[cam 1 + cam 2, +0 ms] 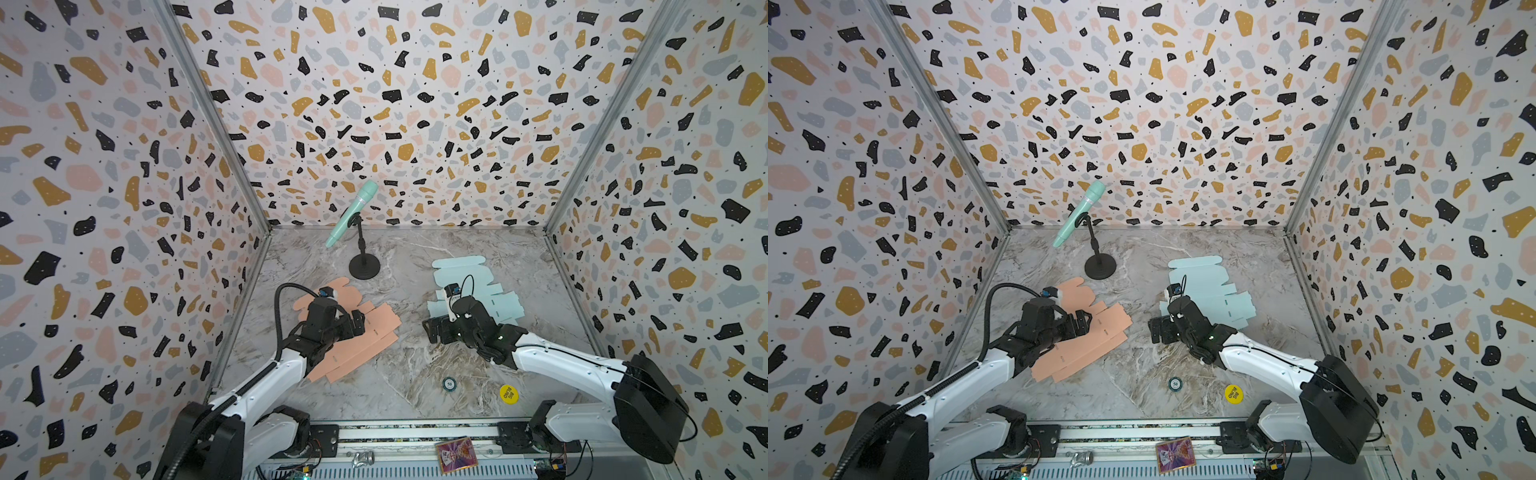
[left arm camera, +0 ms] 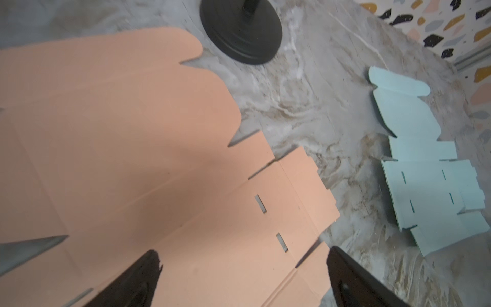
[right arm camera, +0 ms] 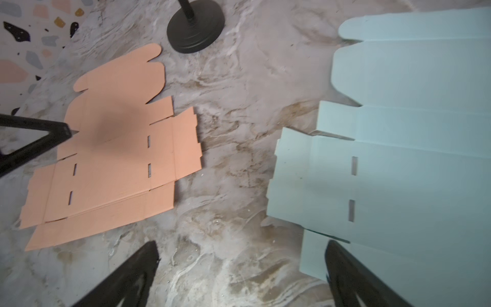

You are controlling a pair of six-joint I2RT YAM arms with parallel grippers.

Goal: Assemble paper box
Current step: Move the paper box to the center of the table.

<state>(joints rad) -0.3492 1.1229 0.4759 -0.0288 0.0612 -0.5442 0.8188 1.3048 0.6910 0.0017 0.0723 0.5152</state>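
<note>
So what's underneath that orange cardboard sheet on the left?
The orange cardboard sheet lies flat and unfolded on the marble table, with only tabletop showing around its edges. In both top views, the left arm hides part of the sheet. Nothing visibly lifts it, but whatever lies beneath is covered.

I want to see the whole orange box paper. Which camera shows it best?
The right wrist view: the flat orange cardboard lies almost wholly uncovered there, slots and flaps visible. In both top views the left arm hides much of it. The left wrist view is too close and cuts it off.
</note>
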